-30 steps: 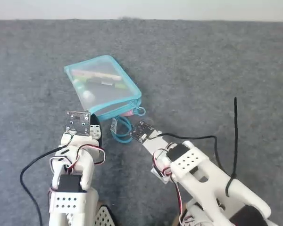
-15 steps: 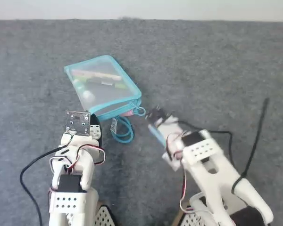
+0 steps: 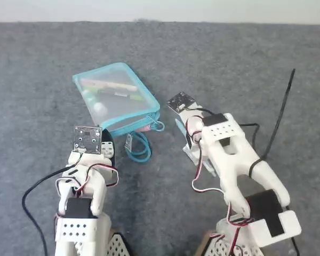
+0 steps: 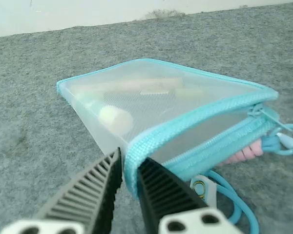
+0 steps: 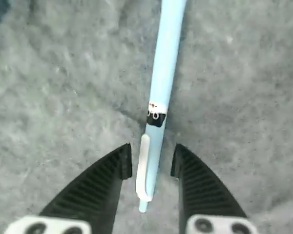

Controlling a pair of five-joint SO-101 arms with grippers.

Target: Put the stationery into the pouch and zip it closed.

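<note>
1. In the high view we see the pouch (image 3: 117, 98) lying on the grey mat (image 3: 256, 64), towards 11 o'clock from the mat's middle. The left arm (image 3: 82, 186) comes in from 7 o'clock, and the left gripper (image 3: 109, 140) meets the pouch at its 6 o'clock corner. A teal strap (image 3: 140, 146) curls on the mat at the pouch's 5 o'clock. The right arm (image 3: 226, 149) comes in from 5 o'clock, with its wrist over a light blue pen (image 3: 179, 127). The pen lies near the pouch, at its 4 o'clock, but apart from it
2. In the left wrist view we find the left gripper (image 4: 129, 178) with its fingers pinched together on the teal zip edge of the pouch (image 4: 176, 105). Through the clear side we make out a white round-ended piece (image 4: 115, 118) and pale sticks (image 4: 136, 85). A pink piece (image 4: 241, 155) shows between the teal edges near the zip pull (image 4: 282, 138)
3. In the right wrist view we see the right gripper (image 5: 151, 155) with its fingers apart, one on either side of the pen (image 5: 163, 73) at the end with the white clip (image 5: 144, 168). A sliver of mat shows on each side, and the pen lies flat on the mat
</note>
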